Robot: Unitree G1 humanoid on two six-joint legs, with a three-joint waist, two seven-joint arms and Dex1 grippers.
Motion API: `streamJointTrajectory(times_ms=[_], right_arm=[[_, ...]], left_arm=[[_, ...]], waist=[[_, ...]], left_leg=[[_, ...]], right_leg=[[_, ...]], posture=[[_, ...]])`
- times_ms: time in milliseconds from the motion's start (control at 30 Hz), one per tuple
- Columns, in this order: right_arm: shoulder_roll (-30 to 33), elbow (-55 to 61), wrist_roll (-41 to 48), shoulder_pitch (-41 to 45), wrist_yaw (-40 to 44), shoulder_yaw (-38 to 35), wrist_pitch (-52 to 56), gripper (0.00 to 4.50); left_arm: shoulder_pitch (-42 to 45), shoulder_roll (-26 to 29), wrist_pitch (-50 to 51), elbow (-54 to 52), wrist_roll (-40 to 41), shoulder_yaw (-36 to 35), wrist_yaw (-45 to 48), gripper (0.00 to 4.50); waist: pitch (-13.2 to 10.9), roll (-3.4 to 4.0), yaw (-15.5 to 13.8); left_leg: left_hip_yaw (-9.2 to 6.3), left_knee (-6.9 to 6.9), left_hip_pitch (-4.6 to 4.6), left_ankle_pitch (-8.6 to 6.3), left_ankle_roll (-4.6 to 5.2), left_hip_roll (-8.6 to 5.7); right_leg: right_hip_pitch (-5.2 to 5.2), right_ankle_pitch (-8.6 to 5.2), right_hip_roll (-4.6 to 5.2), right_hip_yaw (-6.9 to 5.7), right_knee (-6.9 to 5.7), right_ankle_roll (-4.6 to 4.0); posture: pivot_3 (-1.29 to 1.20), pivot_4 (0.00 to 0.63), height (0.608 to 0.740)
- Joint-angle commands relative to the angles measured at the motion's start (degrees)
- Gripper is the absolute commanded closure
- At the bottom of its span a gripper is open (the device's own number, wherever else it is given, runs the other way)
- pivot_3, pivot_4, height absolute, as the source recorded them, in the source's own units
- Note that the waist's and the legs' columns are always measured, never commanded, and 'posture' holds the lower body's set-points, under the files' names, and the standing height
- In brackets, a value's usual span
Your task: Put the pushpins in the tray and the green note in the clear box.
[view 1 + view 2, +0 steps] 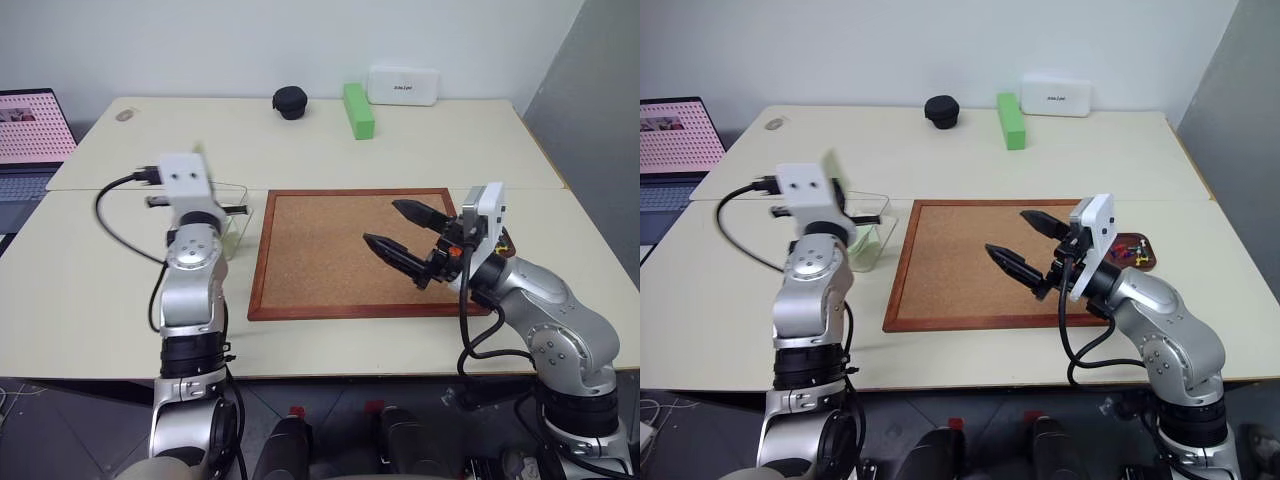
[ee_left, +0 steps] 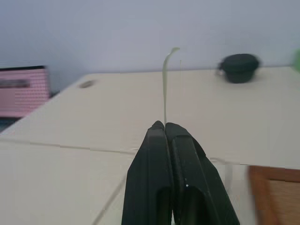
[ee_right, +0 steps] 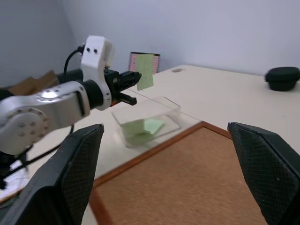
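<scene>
black fingers of the right gripper (image 1: 400, 232) stand spread wide, holding nothing, poised above the cork board (image 1: 340, 250) near its right edge. the arm reaches in from the right with the wrist bent so the fingers point toward the left across the board, a little above level.

the left gripper (image 3: 136, 80) has its fingers pressed tight together, pinching the lower edge of the green note (image 3: 145, 71). the pale slip stands up from the fingertips, held in the air above the clear box (image 3: 146, 120); in the left wrist view it shows edge-on as a thin upright line (image 2: 165, 84) curling at the top. the left arm rises from the near table edge, its wrist lifted over the box and the fingers aimed forward and to the left, roughly level.

the clear box sits on the table (image 1: 120, 290) just beside the left edge of the cork board. inside it, on the bottom, lie pale green paper slips (image 3: 143, 126), folded or overlapping; how many cannot be told.

the tray (image 1: 1134, 248) rests on the table at the right edge of the cork board, partly hidden behind the right arm. small coloured bits lie in it, red among them, likely the pushpins (image 1: 1128, 255), too small to count.

farther back stand a bright green block (image 1: 358, 109), a black round case (image 1: 290, 101) and a white box (image 1: 403, 85); a laptop (image 1: 30, 140) sits off the left.
</scene>
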State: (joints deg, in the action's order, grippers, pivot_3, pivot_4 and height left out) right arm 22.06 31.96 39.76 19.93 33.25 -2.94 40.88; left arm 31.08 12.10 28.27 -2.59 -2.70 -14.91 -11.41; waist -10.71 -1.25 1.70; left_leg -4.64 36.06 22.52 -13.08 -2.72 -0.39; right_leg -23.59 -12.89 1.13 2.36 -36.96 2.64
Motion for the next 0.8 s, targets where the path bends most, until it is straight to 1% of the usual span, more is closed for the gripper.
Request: streamJointTrajectory(times_ms=[33,200,267,300,333,367,400,433,500,533,567,667,700,733,800], right_arm=[[0.5,2.3,3.1,1.9,0.3,0.2,0.7,0.01],[1.6,1.4,2.1,1.8,1.6,1.2,-0.6,0.01],[2.0,1.1,2.0,1.6,1.8,1.3,-1.1,0.0],[2.1,1.0,2.0,1.5,1.9,1.3,-1.3,0.0],[2.3,1.0,2.0,1.4,1.9,1.3,-1.4,0.0],[2.4,0.9,2.0,1.4,1.9,1.3,-1.5,0.0],[2.5,0.9,1.9,1.2,1.9,1.3,-1.7,0.0],[2.6,0.8,1.9,1.2,1.8,1.2,-1.8,0.0],[2.7,0.9,1.9,1.2,1.4,1.2,-1.7,0.0],[2.7,0.9,1.9,1.3,1.2,1.2,-1.6,0.0],[2.7,1.0,2.0,1.5,1.0,1.2,-1.5,0.0],[2.7,1.1,1.9,1.8,0.4,1.3,-1.4,0.0],[2.6,1.1,1.6,1.8,0.1,1.3,-1.5,0.0],[2.4,1.0,1.5,1.7,-0.4,1.2,-1.6,0.0],[1.9,0.0,0.3,1.1,-2.2,0.8,-2.0,0.0]], left_arm=[[-0.3,-0.4,1.7,-2.0,-0.8,-1.4,-2.7,4.5],[0.1,-2.0,2.5,0.4,1.7,-2.1,-2.2,4.5],[0.2,-1.9,2.2,0.9,2.0,-1.7,-1.6,4.1],[0.2,-1.8,2.1,1.0,2.2,-1.6,-1.4,4.02],[0.2,-1.9,2.1,1.1,2.4,-1.6,-1.2,3.71],[0.2,-1.9,2.2,1.1,2.6,-1.6,-1.1,3.65],[0.2,-2.0,2.2,1.2,2.6,-1.6,-1.1,3.37],[0.3,-2.0,2.2,1.4,2.6,-1.6,-1.2,3.26],[0.5,-2.0,2.1,1.6,2.7,-1.5,-1.5,2.78],[0.6,-1.9,2.1,1.7,2.7,-1.5,-1.5,2.69],[0.6,-1.9,2.0,1.7,2.7,-1.5,-1.5,2.36],[0.5,-2.1,2.0,1.4,3.2,-1.3,-1.2,1.73],[0.4,-2.2,2.2,1.2,3.5,-1.1,-0.6,1.42],[0.2,-2.4,2.2,0.8,4.2,-0.8,0.3,1.3],[-0.9,-2.9,1.8,-0.7,6.5,0.9,4.3,0.82]], waist=[[0.0,0.0,0.0],[0.0,-0.02,0.0],[0.0,-0.04,0.0],[0.0,-0.04,0.0],[0.0,-0.04,0.0],[0.0,-0.04,0.0],[0.0,-0.04,0.0],[0.0,-0.04,0.0],[0.0,-0.04,0.0],[0.0,-0.04,0.0],[0.0,-0.04,0.0],[0.0,-0.04,0.0],[0.0,-0.04,0.0],[0.0,-0.04,0.0],[0.0,-0.04,0.0]], left_leg=[[0.0,0.01,0.0,0.0,0.0,0.0],[0.0,0.01,0.01,0.0,0.0,0.0],[0.01,0.01,0.02,0.0,0.0,0.0],[0.0,0.01,0.03,0.0,0.0,0.0],[0.0,0.01,0.02,0.0,0.0,0.0],[0.01,0.01,0.01,0.0,0.0,0.0],[0.01,0.01,0.01,0.0,0.0,0.01],[0.01,0.01,0.01,0.0,0.0,0.01],[0.01,0.01,0.01,0.0,0.0,0.01],[0.01,0.01,0.0,0.0,0.0,0.01],[0.0,0.01,0.01,0.0,0.0,0.02],[0.01,0.01,0.01,0.0,0.0,0.01],[0.0,0.01,0.01,0.0,0.0,0.01],[0.01,0.01,0.01,0.0,0.0,0.01],[0.01,0.01,0.01,0.0,0.0,0.01]], right_leg=[[0.0,0.0,0.0,0.0,0.0,0.0],[0.01,0.01,0.0,-0.02,0.01,0.01],[0.0,0.0,0.0,-0.02,0.01,0.01],[0.0,0.0,-0.01,-0.03,0.01,0.01],[0.0,0.01,-0.01,-0.03,0.01,0.01],[0.0,0.0,-0.01,-0.02,0.0,0.0],[0.0,0.01,-0.01,-0.02,0.0,0.01],[0.0,0.01,-0.02,-0.02,0.0,0.0],[0.0,0.01,-0.02,-0.02,0.0,0.0],[0.0,0.01,-0.02,-0.02,-0.01,0.0],[0.0,0.01,-0.02,-0.02,-0.01,0.0],[0.0,0.01,-0.02,-0.02,0.0,0.0],[0.0,0.01,-0.02,-0.02,0.0,0.0],[0.0,0.01,-0.02,-0.02,0.0,0.0],[0.0,0.01,-0.02,-0.02,0.0,0.0]], posture=[[0.0,0.15,0.74],[0.0,0.15,0.74],[0.0,0.15,0.74],[0.0,0.15,0.74],[0.0,0.15,0.74],[0.0,0.15,0.74],[0.0,0.15,0.74],[0.0,0.15,0.74],[0.0,0.15,0.74],[0.0,0.15,0.74],[0.0,0.15,0.74],[0.0,0.15,0.74],[0.0,0.15,0.74],[0.0,0.15,0.74],[0.0,0.15,0.74]])
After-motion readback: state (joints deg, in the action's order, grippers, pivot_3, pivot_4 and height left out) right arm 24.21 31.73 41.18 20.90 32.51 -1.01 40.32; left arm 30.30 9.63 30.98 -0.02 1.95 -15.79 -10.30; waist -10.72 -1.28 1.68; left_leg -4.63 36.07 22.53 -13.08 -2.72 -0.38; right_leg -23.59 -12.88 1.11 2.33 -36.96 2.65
